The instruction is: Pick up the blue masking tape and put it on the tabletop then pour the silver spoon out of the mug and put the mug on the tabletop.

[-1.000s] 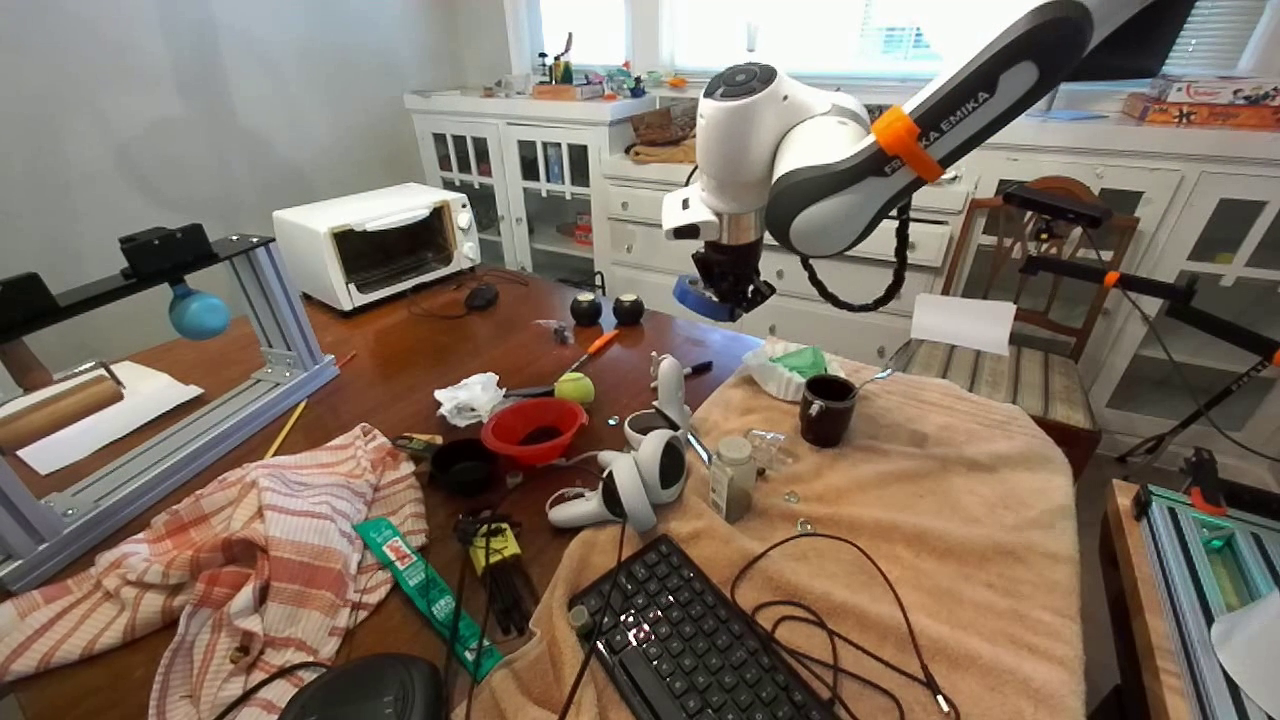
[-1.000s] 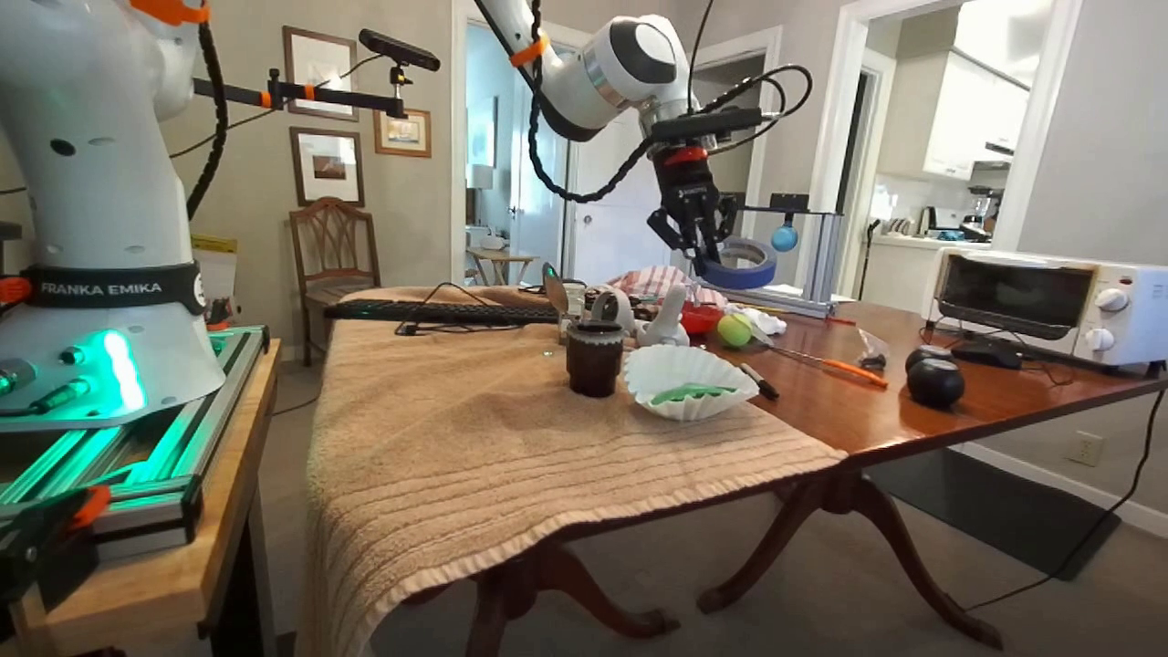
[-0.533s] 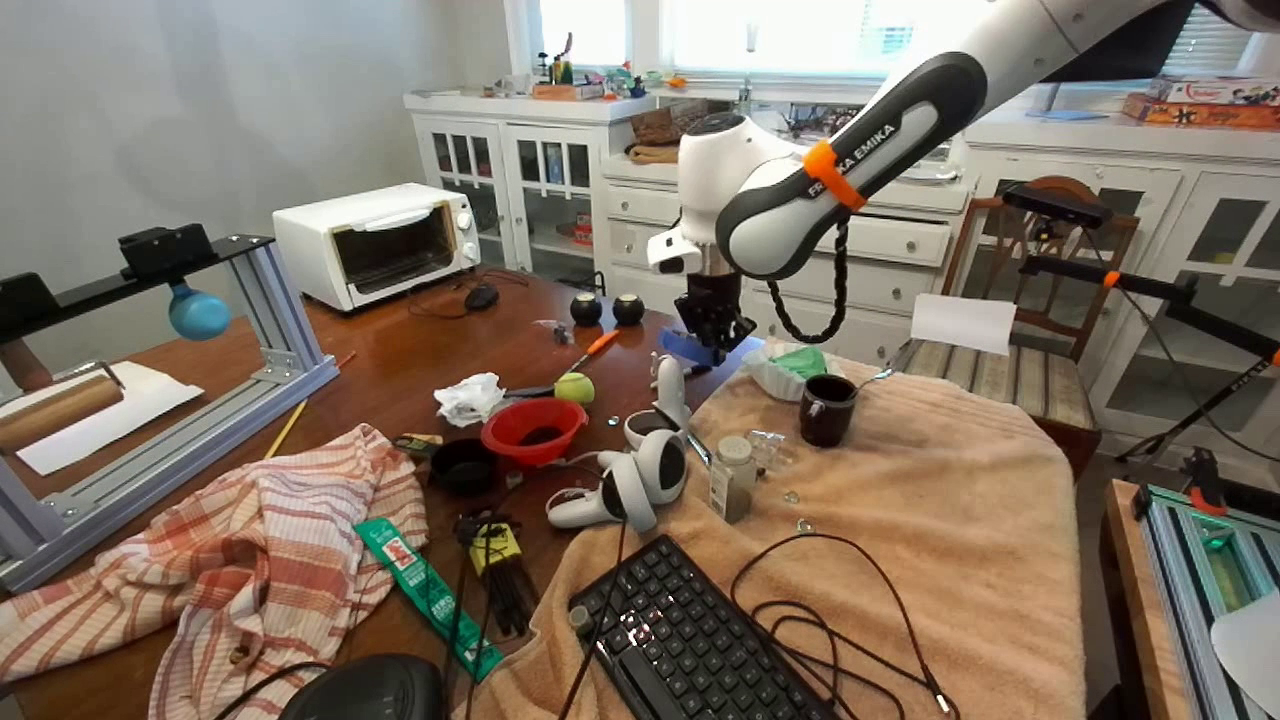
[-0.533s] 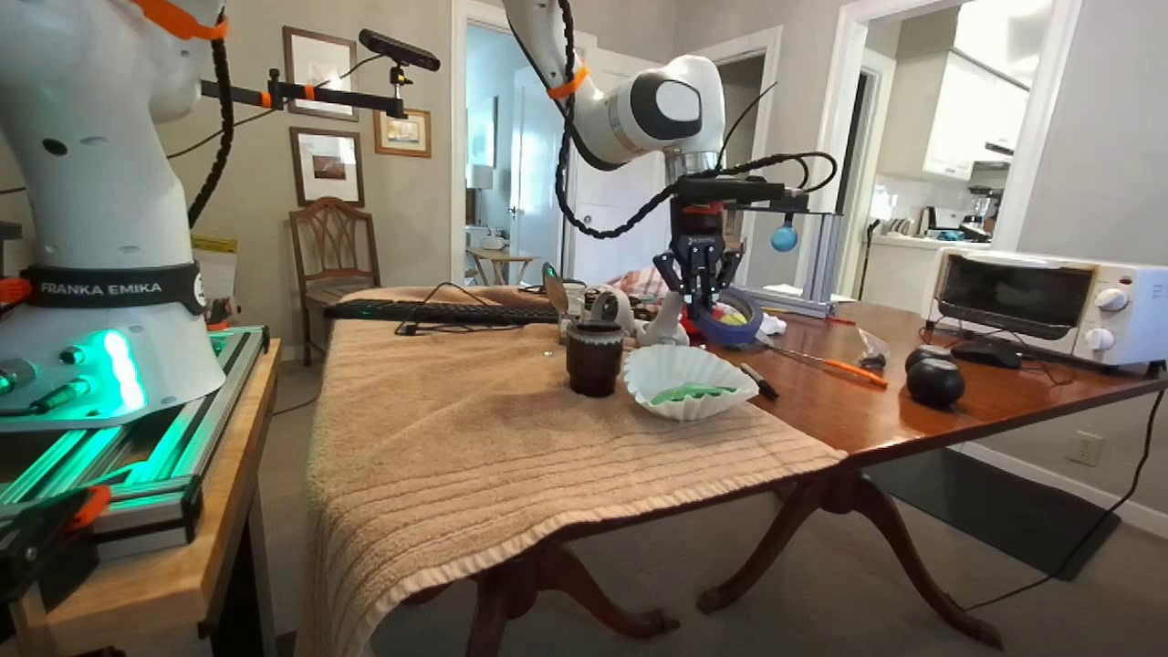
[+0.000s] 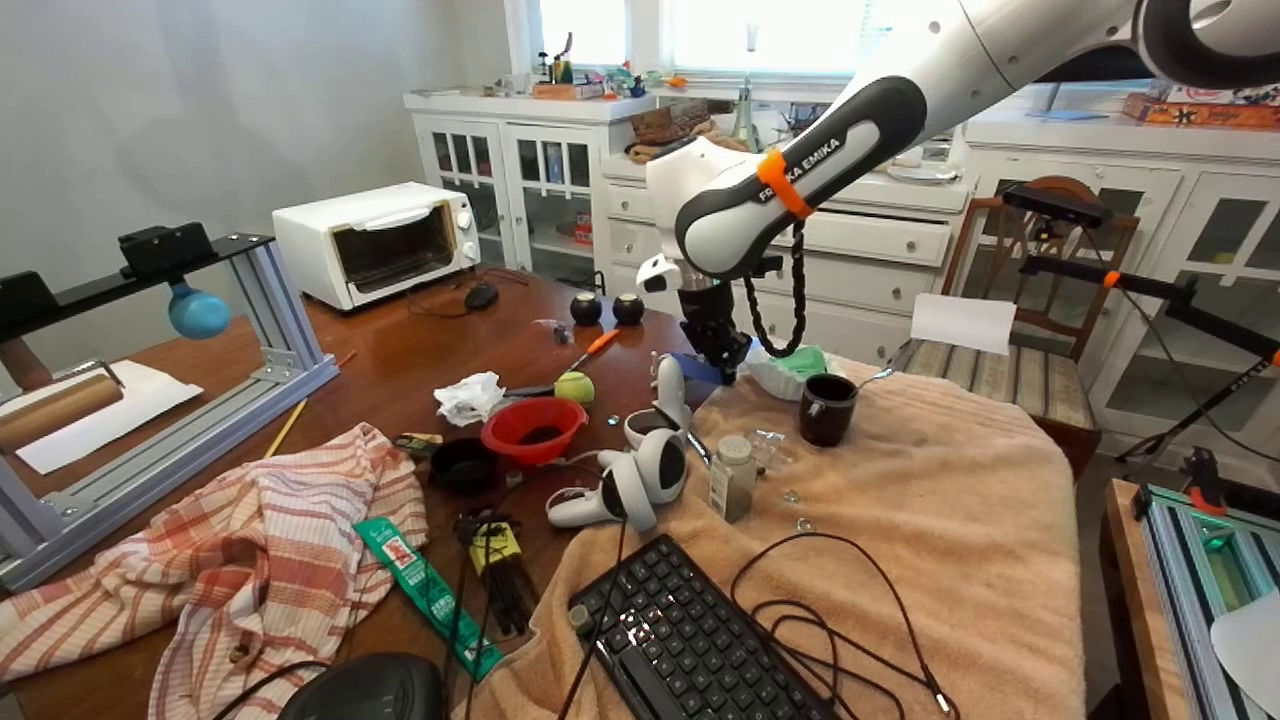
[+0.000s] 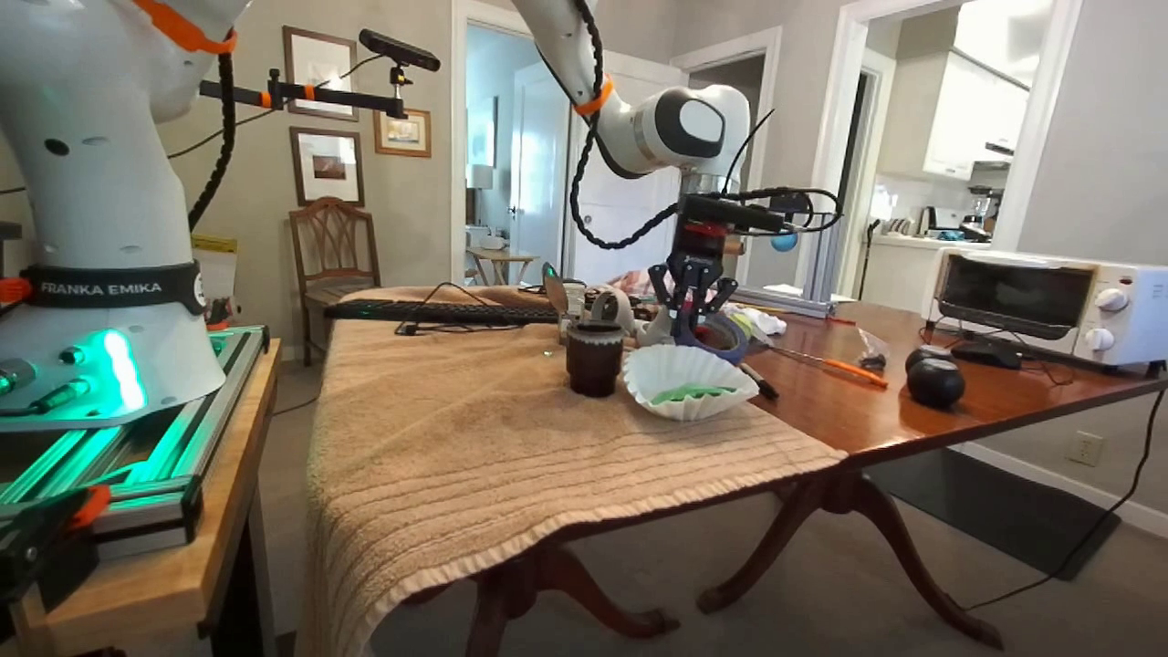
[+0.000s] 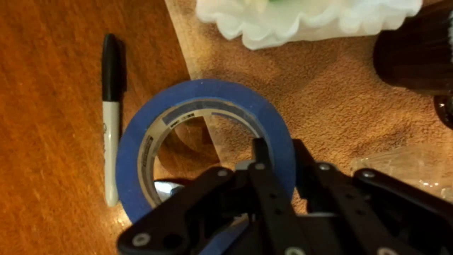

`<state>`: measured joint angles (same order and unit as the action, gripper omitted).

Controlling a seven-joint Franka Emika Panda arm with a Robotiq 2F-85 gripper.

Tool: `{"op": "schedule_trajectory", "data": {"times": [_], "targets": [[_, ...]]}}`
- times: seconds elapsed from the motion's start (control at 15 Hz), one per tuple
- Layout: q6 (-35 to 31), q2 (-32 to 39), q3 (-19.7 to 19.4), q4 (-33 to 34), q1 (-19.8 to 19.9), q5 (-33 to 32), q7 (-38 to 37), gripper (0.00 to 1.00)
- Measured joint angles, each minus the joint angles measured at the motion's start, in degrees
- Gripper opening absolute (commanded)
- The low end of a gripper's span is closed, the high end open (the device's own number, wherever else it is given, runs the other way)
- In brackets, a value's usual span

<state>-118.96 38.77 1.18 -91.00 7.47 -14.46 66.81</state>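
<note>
Pincer [image 7: 279, 150] pinching blue masking tape [image 7: 212, 90], a smooth ring.
Below it — edge of nubby cloth [image 7: 325, 106]; polished worktop [image 7: 53, 124] extends past the marker [image 7: 110, 120].

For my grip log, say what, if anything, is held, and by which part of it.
The ring-shaped roll of blue masking tape, gripped by one side of its ring: one of the fingers inside the hole, the other outside.

Upper left in an exterior view, one toaster oven [image 5: 380, 245]; near the centre, two ball-shaped black objects [image 5: 586, 309] [image 5: 628, 309] and one tennis ball [image 5: 574, 388]; right of centre, one mug [image 5: 832, 425]. Upper left in an exterior view, three framed pictures [image 6: 319, 59] [image 6: 326, 167] [image 6: 401, 135]. In the wrist view, one roll of blue tape [image 7: 201, 88], one marker [image 7: 110, 120].
</note>
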Motion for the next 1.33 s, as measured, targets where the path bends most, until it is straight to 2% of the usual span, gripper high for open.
{"op": "schedule_trajectory", "data": {"times": [0.13,0.2,0.33,0.73,1.0,1.33], "targets": [[3.7,1.4,-0.3,2.3,-0.5,0.0,-3.0,0.05],[5.5,2.2,-0.3,3.4,-0.6,0.0,-3.9,0.46],[8.7,3.8,-0.3,5.5,-0.6,0.0,-4.8,0.53],[14.8,5.4,-0.6,9.5,-1.2,-0.1,-8.6,0.99],[14.5,2.6,-0.4,7.2,-2.4,-2.3,-8.7,1.0],[6.3,-6.2,1.2,-4.2,-4.1,-8.1,-2.4,1.0]]}}
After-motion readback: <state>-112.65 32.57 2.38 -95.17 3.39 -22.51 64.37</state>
